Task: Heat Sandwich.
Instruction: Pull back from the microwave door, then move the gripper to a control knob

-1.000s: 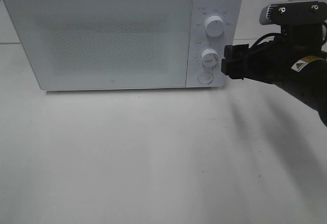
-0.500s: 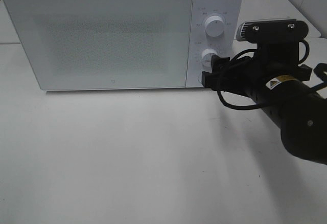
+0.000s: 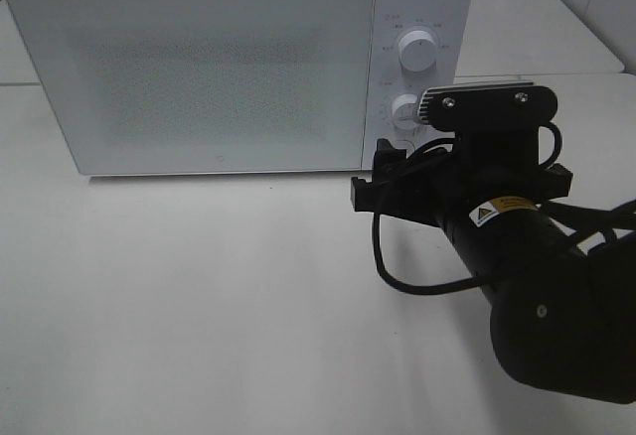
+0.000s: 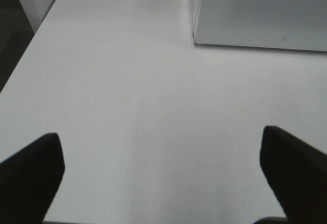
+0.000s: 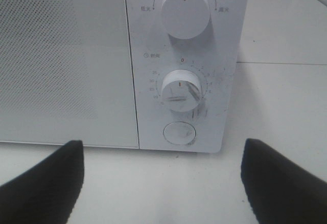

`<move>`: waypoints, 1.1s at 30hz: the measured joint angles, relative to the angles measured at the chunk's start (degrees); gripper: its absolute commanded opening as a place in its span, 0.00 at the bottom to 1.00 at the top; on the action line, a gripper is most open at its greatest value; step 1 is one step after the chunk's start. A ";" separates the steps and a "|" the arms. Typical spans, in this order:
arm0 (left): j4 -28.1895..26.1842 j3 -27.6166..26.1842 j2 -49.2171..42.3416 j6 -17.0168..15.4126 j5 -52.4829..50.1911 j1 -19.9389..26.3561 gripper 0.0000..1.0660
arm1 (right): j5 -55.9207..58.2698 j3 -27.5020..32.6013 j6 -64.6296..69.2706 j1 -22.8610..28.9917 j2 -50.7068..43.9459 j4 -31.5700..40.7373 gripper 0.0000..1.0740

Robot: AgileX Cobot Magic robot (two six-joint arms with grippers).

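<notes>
**Sandwich not in view; both grippers open, empty**

Nearest the high camera is the right arm [image 3: 537, 296], black, cut off by the frame's right and bottom edges. Its wrist camera [image 3: 487, 107] and a looped cable [image 3: 397, 274] cover most of the right gripper [image 3: 370, 182]. From that angle only dark finger stubs stick out toward the microwave [image 3: 427, 3]. The right wrist view settles it: jaws stand well apart with bare table [image 5: 286, 96] between them, nothing held. Only the finger ends show there, blurred.

The left gripper [image 4: 163, 183] shows in its own wrist view only. Jaws are wide apart over the tabletop, nothing held, and the frame cuts off the fingers. A faint thin line [image 4: 139, 121] runs across the tabletop; can't tell if it's a scratch or a mark.

Farther back, the microwave is white with its door [image 3: 199, 72] shut. The door window is fine dot mesh, and the interior is unreadable in every view.

Controls on the microwave panel:
- Upper knob [image 5: 185, 9]: whole, near the top frame edge in the right wrist view.
- Lower knob [image 5: 180, 91]: tick at 0, dark scuffs on it and on the panel beside it. In the high view the wrist camera clips it.
- Round button [image 5: 178, 133]: sits below the lower knob. In the high view the arm hides it.
- Panel lettering is too small to read in the high view.

No view shows the sandwich. Can't tell where it is, or whether it sits behind that door.
</notes>
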 measured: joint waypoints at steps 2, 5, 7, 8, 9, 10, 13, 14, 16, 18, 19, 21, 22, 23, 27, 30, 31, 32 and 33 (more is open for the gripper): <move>0.00 0.00 0.00 0.00 0.00 0.00 0.91 | -0.23 0.00 0.00 0.74 0.06 0.74 0.71; 0.00 0.00 0.00 0.00 0.00 0.00 0.91 | -0.23 0.00 0.00 0.74 0.06 1.38 0.71; 0.00 0.00 0.00 0.00 0.00 0.00 0.91 | -0.23 0.00 0.00 0.74 0.06 1.60 0.71; 0.00 0.00 0.00 0.00 0.00 0.00 0.91 | -0.23 0.00 0.00 0.74 0.06 1.66 0.71; 0.00 0.00 0.00 0.00 0.00 0.00 0.91 | -0.23 0.00 0.00 0.74 0.06 1.72 0.71; 0.00 0.00 0.00 0.00 0.00 0.00 0.91 | -0.23 0.00 0.00 0.74 0.06 1.72 0.71; 0.00 0.00 0.00 0.00 0.00 0.00 0.91 | -0.29 0.00 0.00 0.74 0.06 1.72 0.71; 0.00 0.00 0.00 0.00 0.00 0.00 0.91 | -0.34 0.00 0.00 0.74 0.06 1.72 0.71; 0.00 0.00 0.00 0.00 0.00 0.00 0.91 | -1.66 0.00 0.06 0.74 0.06 1.72 0.71; 0.00 0.00 0.00 0.00 0.00 0.00 0.91 | -1.95 0.00 0.11 0.74 0.06 1.72 0.71; 0.00 0.00 0.00 0.00 0.00 0.00 0.91 | -2.23 0.00 0.11 0.74 0.06 1.72 0.71; 0.00 0.00 0.00 0.00 0.00 0.00 0.91 | -2.58 0.00 0.11 0.74 0.06 1.72 0.71; 0.00 0.00 0.00 0.00 0.00 0.00 0.91 | -2.58 0.00 0.11 0.74 0.06 1.72 0.71; 0.00 0.00 0.00 0.00 0.00 0.00 0.91 | -2.69 0.00 0.11 0.74 0.06 1.78 0.71; 0.00 0.00 0.00 0.00 0.00 0.00 0.91 | -2.75 0.00 0.29 -0.23 0.06 1.38 0.71; 0.00 0.00 0.00 0.00 0.00 0.00 0.91 | -2.75 0.00 1.60 -3.21 0.06 0.17 0.71; 0.00 0.00 0.00 0.00 0.00 0.00 0.91 | -2.75 0.00 1.89 -3.95 0.06 -0.29 0.71; 0.00 0.00 0.00 0.00 0.00 0.00 0.91 | -2.75 0.00 1.89 -3.95 0.06 -0.29 0.71; 0.00 0.00 0.00 0.00 0.00 0.00 0.91 | -2.75 0.00 2.29 -5.04 0.06 -1.26 0.71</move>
